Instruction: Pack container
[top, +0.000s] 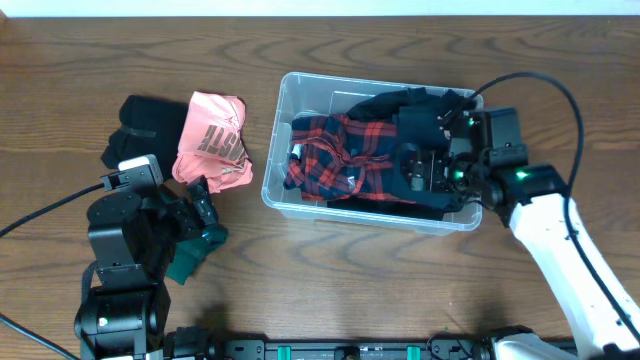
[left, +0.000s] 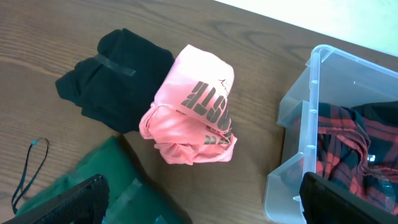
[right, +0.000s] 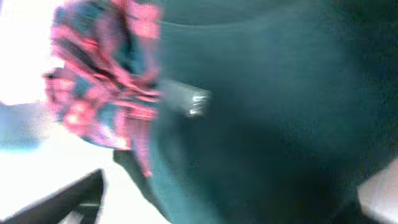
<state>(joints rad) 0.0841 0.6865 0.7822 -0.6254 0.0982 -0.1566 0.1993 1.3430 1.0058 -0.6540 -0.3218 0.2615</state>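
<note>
Container sits right of centre on the tabletop, holding a red plaid shirt and dark clothing. Right fingers are spread over that dark clothing; left fingers are spread above a green garment near a pink shirt.

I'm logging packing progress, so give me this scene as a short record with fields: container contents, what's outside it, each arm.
container: clear bin, on wooden table
inside: red plaid shirt, dark garment
outside, to its left: pink shirt, black garment, green garment
left gripper: open, above green garment
right gripper: over container's right end, opening
</note>
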